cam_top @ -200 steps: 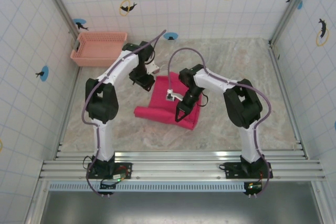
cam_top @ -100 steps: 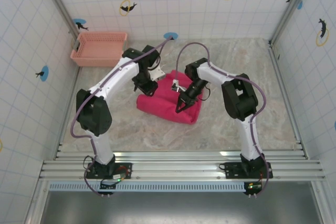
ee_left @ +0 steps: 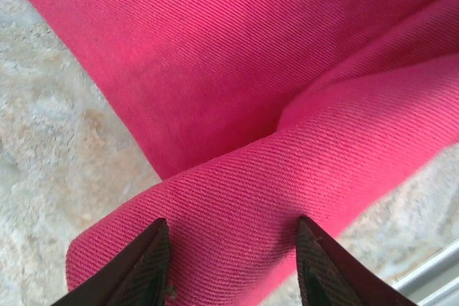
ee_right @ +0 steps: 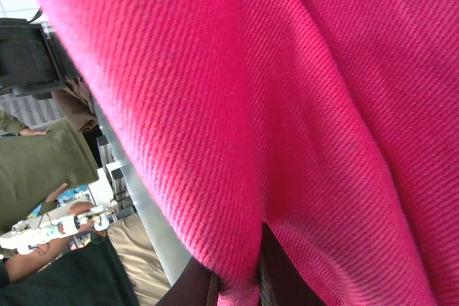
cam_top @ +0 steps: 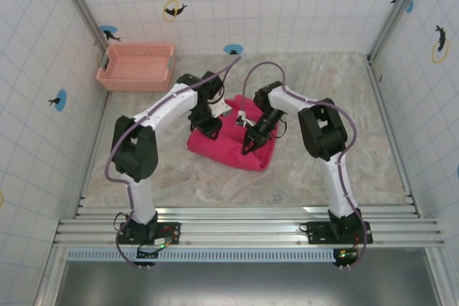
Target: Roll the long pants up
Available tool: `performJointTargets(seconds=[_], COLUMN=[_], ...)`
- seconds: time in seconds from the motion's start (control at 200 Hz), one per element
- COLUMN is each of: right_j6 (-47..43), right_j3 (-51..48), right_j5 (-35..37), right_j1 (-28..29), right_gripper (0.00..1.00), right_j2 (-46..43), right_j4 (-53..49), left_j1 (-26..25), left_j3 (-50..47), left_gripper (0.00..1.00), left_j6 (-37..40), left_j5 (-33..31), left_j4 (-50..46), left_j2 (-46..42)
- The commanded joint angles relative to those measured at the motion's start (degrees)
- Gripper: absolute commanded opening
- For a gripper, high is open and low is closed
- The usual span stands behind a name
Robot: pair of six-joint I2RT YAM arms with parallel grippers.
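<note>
Rolling seems the step in hand. The left gripper (ee_left: 231,226) straddles the thick rolled fold of the long pants (ee_left: 215,69); cloth shows in the gap between its jaws, which are part open above it. The right gripper (ee_right: 237,283) has its jaws almost together, pinching a thin edge of the same cloth, the bulk lying just beyond its tips. The next move calls for both to turn the fold over evenly. Counted: one basket (cam_top: 135,67), well left of the left jaws; one pair of pants; two grippers.
</note>
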Motion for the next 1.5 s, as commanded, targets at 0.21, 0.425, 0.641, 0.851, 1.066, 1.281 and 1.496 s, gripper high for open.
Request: performJointTargets(seconds=[0.21,0.425,0.641,0.851,1.066,1.281,1.496], right_j6=[0.4,-1.1,-10.4,-12.2,-10.4,-15.9,-21.6], right_j3=[5.3,5.4,-15.1,-30.6,-39.5,-45.1,-48.1], right_j5=[12.2,32.0,41.0,46.8,54.6,59.7,65.7], right_j1=[-1.1,-1.3,3.0,12.4,19.7,23.3,25.7], right_gripper=[0.17,0.33,0.53,0.79,0.85,0.84,0.78], right_j2=[0.5,-9.9,-31.5,-42.8,-45.8,-41.9,-35.0], right_j4=[0.5,5.1,23.3,32.0,42.1,49.5,58.4], left_j1=[0.1,0.1,0.1,0.1,0.2,0.1,0.2], left_j3=[2.5,5.0,7.9,9.3,9.4,9.8,9.5], left_gripper=[0.46,0.46,0.47,0.48,0.48,0.49,0.49], left_j6=[-3.3,-2.5,-1.3,-0.4,0.7,1.3,1.8], left_j5=[-5.3,-6.1,-5.6,-6.0,-5.6,-4.6,-4.1], left_j4=[2.1,1.7,0.3,-1.0,-2.3,-3.3,-3.5], left_j2=[12.5,15.9,17.8,18.4,18.6,18.9,18.9])
